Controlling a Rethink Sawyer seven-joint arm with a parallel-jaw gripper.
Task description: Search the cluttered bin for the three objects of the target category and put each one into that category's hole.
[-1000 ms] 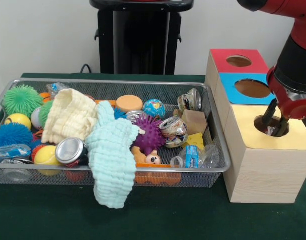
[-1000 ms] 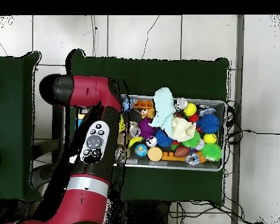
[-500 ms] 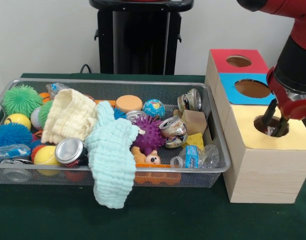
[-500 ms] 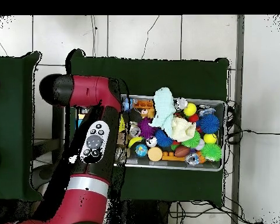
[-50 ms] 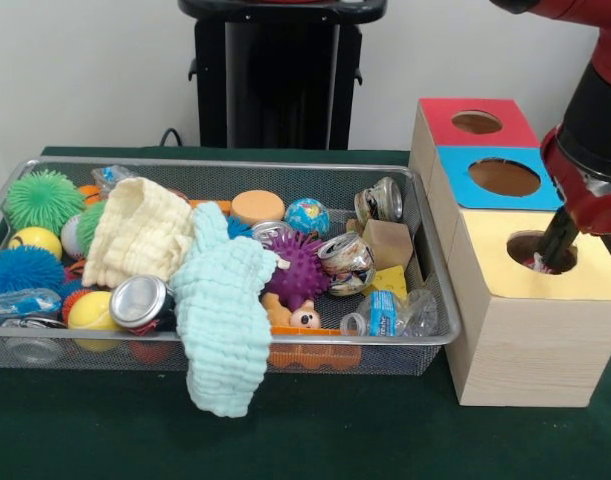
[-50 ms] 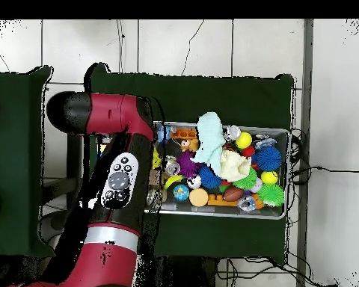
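A wire bin (image 5: pixel 431 300) holds mixed clutter: crushed cans (image 5: pixel 347 258), a can (image 5: pixel 139 301) at the front, spiky balls (image 5: pixel 299 270), a mint cloth (image 5: pixel 220 320) hanging over the front rim, and a cream cloth (image 5: pixel 140 232). To its right stand three boxes with holes: red (image 5: pixel 476 122), blue (image 5: pixel 504 177) and yellow (image 5: pixel 585 285). My gripper (image 5: pixel 555 250) hangs closed at the right rim of the yellow box's hole (image 5: pixel 528 250), holding nothing. Something pale lies inside that hole. In the overhead view the red arm (image 6: pixel 115 187) covers the boxes and the gripper beside the bin (image 6: pixel 224 215).
A black stand (image 5: pixel 275 75) rises behind the bin. A small cardboard box (image 5: pixel 389 243) and a clear plastic bottle (image 5: pixel 390 315) lie at the bin's right end, near the boxes. Green cloth (image 5: pixel 335 430) covers the table in front.
The gripper has shifted a little right and up at the yellow hole, leaving the hole's left side uncovered. The bin's contents have not moved.
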